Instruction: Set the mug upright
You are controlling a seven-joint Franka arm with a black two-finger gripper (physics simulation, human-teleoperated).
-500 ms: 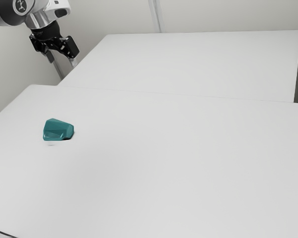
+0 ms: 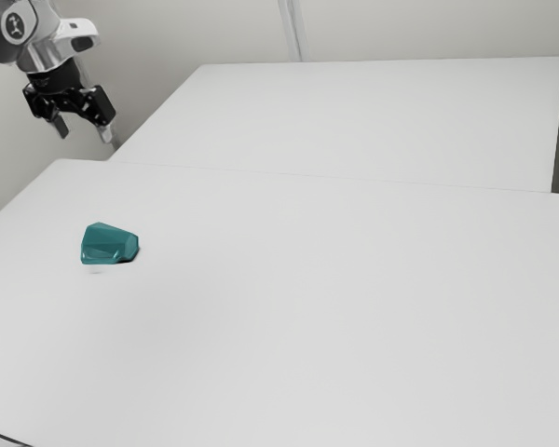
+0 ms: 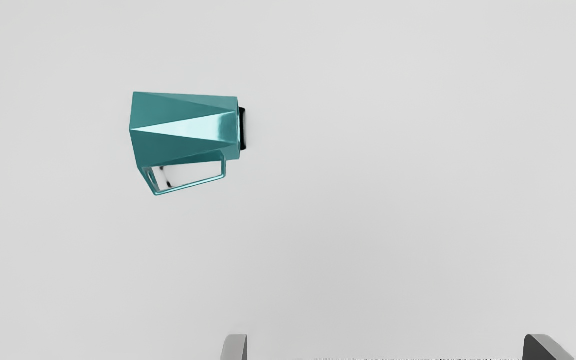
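Teal faceted mug point(image 2: 109, 244) lying on its side on the white tabletop point(image 2: 307, 307), well apart from the wide-open, empty black two-finger gripper point(image 2: 84, 133).
The exterior view gives the robot arm point(image 2: 54, 33) at its upper left, the gripper raised above tabletop level, and another flat white surface point(image 2: 373, 121) adjoining the tabletop's far edge. The wrist view adds the mug's angular loop handle point(image 3: 190, 186), set along the side nearer the fingers point(image 3: 235, 347), which stand far apart. The body tapers from a broad end to a narrower one; its inside is hidden, so any contents cannot be told.
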